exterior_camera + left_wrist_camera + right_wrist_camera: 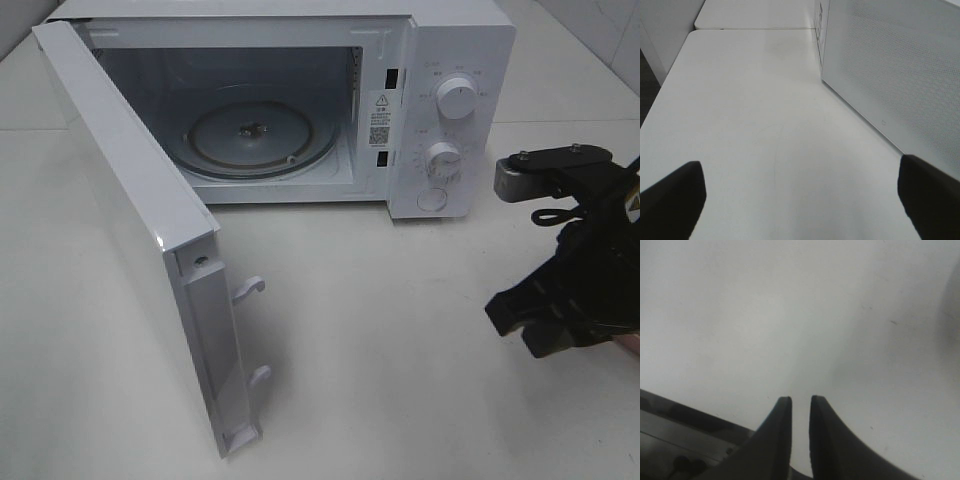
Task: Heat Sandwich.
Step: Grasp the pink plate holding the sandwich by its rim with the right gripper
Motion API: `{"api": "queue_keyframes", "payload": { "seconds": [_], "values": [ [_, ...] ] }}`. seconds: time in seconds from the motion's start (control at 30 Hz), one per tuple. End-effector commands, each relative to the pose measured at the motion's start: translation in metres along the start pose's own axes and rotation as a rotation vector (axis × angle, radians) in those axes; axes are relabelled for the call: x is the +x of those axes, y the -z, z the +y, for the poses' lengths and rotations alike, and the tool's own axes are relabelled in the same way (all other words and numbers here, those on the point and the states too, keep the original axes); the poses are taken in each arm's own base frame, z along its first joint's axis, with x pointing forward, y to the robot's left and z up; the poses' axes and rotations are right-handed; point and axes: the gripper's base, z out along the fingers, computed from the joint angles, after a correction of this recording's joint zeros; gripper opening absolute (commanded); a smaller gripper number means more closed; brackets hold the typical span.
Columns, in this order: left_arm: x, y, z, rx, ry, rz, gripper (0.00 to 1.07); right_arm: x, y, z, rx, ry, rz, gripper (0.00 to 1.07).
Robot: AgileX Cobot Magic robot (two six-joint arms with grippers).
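White desk (400, 380), smooth and matt, made of more than one top. Bears a white microwave (455, 60) toward the far side, standing flat on the surface, with its door (130, 220) swung wide open toward the left of the high view. Shows a straight seam (755, 28) where two tops meet, near the microwave. Carries a faint curved scuff (776, 150) on the left stretch and a few small dark specks (894, 322) on the right stretch.
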Motion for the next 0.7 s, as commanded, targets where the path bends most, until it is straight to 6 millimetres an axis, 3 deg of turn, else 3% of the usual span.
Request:
{"api": "queue_keyframes", "payload": {
  "seconds": [0.03, 0.4, 0.57, 0.63, 0.7],
  "values": [
    [0.002, 0.003, 0.0, -0.001, 0.0, -0.027, 0.98, 0.003, 0.006, -0.006, 0.058, 0.062, 0.071, 0.18],
    [0.002, 0.003, 0.0, -0.001, 0.0, -0.027, 0.98, 0.0, 0.015, -0.016, 0.167, 0.13, 0.116, 0.25],
    [0.002, 0.003, 0.0, -0.001, 0.0, -0.027, 0.98, 0.0, 0.017, -0.036, 0.172, 0.029, 0.112, 0.39],
    [0.002, 0.003, 0.0, -0.001, 0.0, -0.027, 0.98, -0.001, 0.017, -0.047, 0.179, -0.019, 0.098, 0.53],
    [0.002, 0.003, 0.0, -0.001, 0.0, -0.027, 0.98, -0.001, 0.018, -0.051, 0.181, -0.031, 0.092, 0.59]
  ]
}}
